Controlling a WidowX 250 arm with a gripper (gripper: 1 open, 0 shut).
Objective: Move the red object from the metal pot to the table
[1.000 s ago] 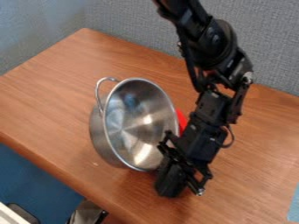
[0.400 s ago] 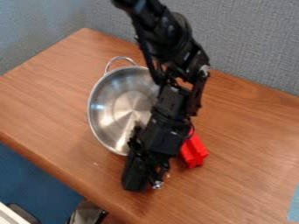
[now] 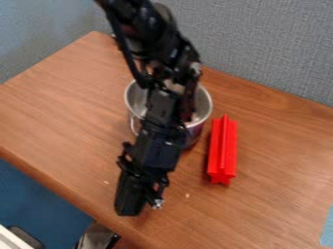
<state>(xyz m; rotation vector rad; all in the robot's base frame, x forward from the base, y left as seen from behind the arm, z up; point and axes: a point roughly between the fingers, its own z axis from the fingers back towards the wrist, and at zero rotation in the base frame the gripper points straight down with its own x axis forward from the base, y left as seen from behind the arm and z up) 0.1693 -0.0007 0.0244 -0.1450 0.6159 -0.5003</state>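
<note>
Camera view — a single black robot arm reaches down toward the near edge of the table (image 3: 53, 88), its gripper (image 3: 135, 195) at the lowest point of the arm, pointing steeply downward; the jaws are drawn fully together and nothing is seen between them. The red object (image 3: 223, 150) lies flat on the wood to the right of the arm, clear of the gripper and just beside the metal pot (image 3: 198, 110); the pot stands upright behind the arm, which hides the middle of it — its rim and part of its inside can be seen on either side. Judged from this layout, the bar is already out of the pot and on the table. Risks from here: the arm's links pass close over the pot and could nudge or tip it; a sideways sweep could strike the bar and push it toward the table's edge.
</note>
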